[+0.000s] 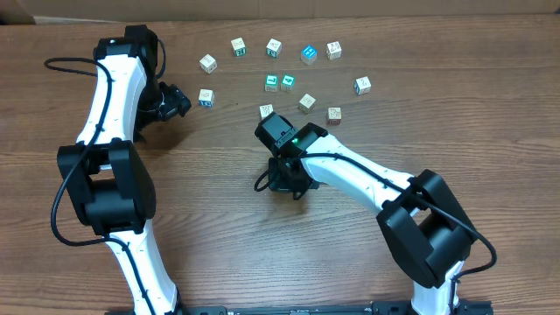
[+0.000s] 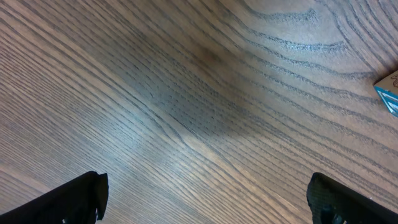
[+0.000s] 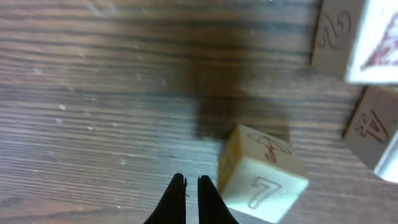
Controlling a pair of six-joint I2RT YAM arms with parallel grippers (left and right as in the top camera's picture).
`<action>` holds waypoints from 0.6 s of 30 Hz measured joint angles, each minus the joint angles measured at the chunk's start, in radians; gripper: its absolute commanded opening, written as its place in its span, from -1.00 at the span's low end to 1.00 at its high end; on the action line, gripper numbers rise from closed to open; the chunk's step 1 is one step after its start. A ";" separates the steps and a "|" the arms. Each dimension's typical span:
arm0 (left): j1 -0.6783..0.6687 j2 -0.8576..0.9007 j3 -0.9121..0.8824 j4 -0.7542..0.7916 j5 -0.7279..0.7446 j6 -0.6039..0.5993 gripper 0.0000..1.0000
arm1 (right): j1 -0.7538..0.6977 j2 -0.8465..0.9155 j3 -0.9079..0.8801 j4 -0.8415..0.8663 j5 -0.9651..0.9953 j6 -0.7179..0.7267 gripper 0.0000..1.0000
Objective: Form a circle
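**A:** On the surface (image 1: 219,201), upper half: a dozen small whitish cubes (image 1: 237,45) lie in a loose oval, each apart from its neighbours. Two inner cubes (image 1: 271,83) lie side by side and show bright blue-green tops.

**B:** Anything crowding the right hand?

**A:** The right hand (image 3: 191,198) is at the oval's lower edge. Its fingers are pressed together with nothing between them. The 7 cube (image 3: 261,180) lies just right of the fingertips, skewed to the wood grain. Can't tell if it's touching or a hair off. Two more cubes bunch at the upper right of the wrist view, and one is marked 4 (image 3: 373,127).

**B:** Arm pose?

**A:** The right arm (image 1: 367,175) runs diagonally from the lower-right base up and left, with the wrist bent over the surface. The left arm (image 1: 114,96) goes up the left side, then folds back down and to the right.

**B:** Left hand?

**A:** The left hand (image 1: 178,101) is spread wide and holds nothing. Its wrist view shows only bare wood between the fingertips (image 2: 87,196). It sits just left of the oval's leftmost cube (image 1: 206,97), not touching. A blue-edged cube corner (image 2: 388,90) pokes in at the right edge of that view.
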 measured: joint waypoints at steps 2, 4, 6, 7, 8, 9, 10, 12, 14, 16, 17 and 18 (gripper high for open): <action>0.000 0.000 0.000 0.000 0.000 0.000 0.99 | -0.002 0.000 -0.001 -0.018 0.003 0.000 -0.89; 0.000 0.000 0.000 0.000 0.000 0.000 0.99 | -0.008 0.000 -0.001 -0.025 0.011 0.002 -0.89; 0.000 0.000 0.000 0.000 0.000 0.000 0.99 | -0.018 0.000 -0.001 -0.029 0.020 0.003 -0.88; 0.000 0.000 0.000 0.000 0.000 0.000 0.99 | -0.023 0.000 -0.001 -0.030 0.023 0.003 -0.88; 0.000 0.000 0.000 0.000 0.000 0.000 0.99 | -0.027 0.000 -0.001 -0.029 0.024 0.003 -0.88; 0.000 0.000 0.000 0.000 0.000 0.000 0.99 | -0.032 0.000 -0.001 -0.029 0.028 0.003 -0.88; 0.000 0.000 0.000 0.000 0.000 0.000 0.99 | -0.032 0.000 -0.001 -0.029 0.031 0.003 -0.88; 0.000 0.000 0.000 0.000 0.000 0.000 0.99 | -0.037 0.000 -0.001 -0.026 0.043 0.004 -0.88; 0.000 0.000 0.000 0.000 0.000 0.000 0.99 | -0.037 0.000 -0.001 -0.022 0.050 0.005 -0.86; 0.000 0.000 0.000 0.000 0.000 0.000 0.99 | -0.037 0.000 -0.001 -0.022 0.053 0.006 -0.85; 0.000 0.000 0.000 0.000 0.000 0.000 0.99 | -0.037 0.000 -0.001 -0.022 0.054 0.006 -0.85; 0.000 0.000 0.000 0.000 0.000 0.000 0.99 | -0.037 0.000 -0.001 -0.021 0.056 0.007 -0.84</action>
